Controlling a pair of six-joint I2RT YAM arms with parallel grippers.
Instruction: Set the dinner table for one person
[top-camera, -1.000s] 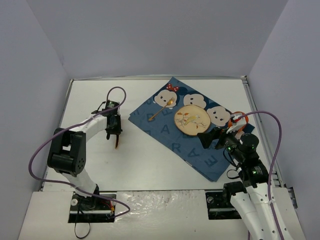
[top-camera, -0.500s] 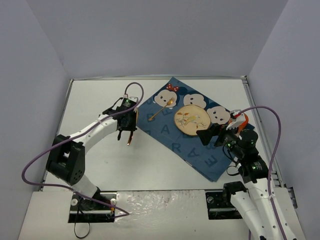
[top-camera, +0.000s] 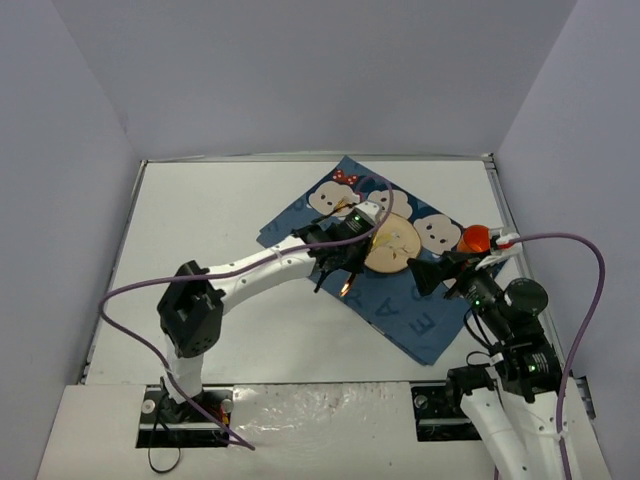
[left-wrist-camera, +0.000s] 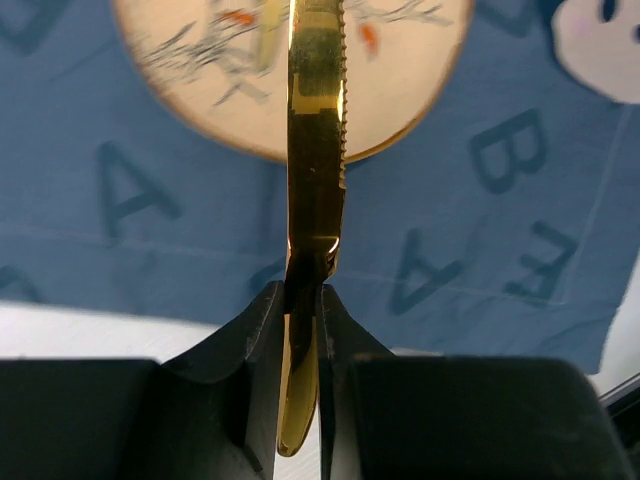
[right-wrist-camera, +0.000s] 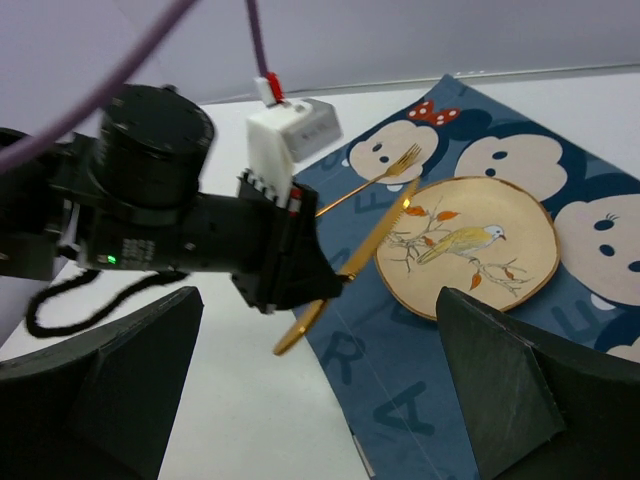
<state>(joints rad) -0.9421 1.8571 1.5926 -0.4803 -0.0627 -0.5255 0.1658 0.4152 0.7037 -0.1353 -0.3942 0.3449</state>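
My left gripper (top-camera: 347, 272) is shut on a gold knife (left-wrist-camera: 316, 150), held edge-up by the handle. The serrated blade reaches over the near-left rim of a round cream plate (top-camera: 392, 243) painted with a bird. The plate lies on a dark blue cloth (top-camera: 400, 305) printed with letters and mouse faces. The cloth lies on the white dinner table (top-camera: 200, 210). A gold fork (right-wrist-camera: 375, 178) lies on the cloth left of the plate. My right gripper (top-camera: 440, 272) is open and empty above the cloth, right of the plate. The right wrist view shows the knife (right-wrist-camera: 375, 235), the left gripper (right-wrist-camera: 300, 275) and the plate (right-wrist-camera: 470, 250).
A small round orange object (top-camera: 474, 238) sits at the cloth's right edge, just behind my right gripper. Pale lavender walls (top-camera: 90, 120) close the table on three sides. The left arm (top-camera: 260, 270) stretches across the table's middle.
My left arm has swung right from over the bare table to the plate, carrying the knife. My right gripper has drawn back slightly, uncovering the orange object.
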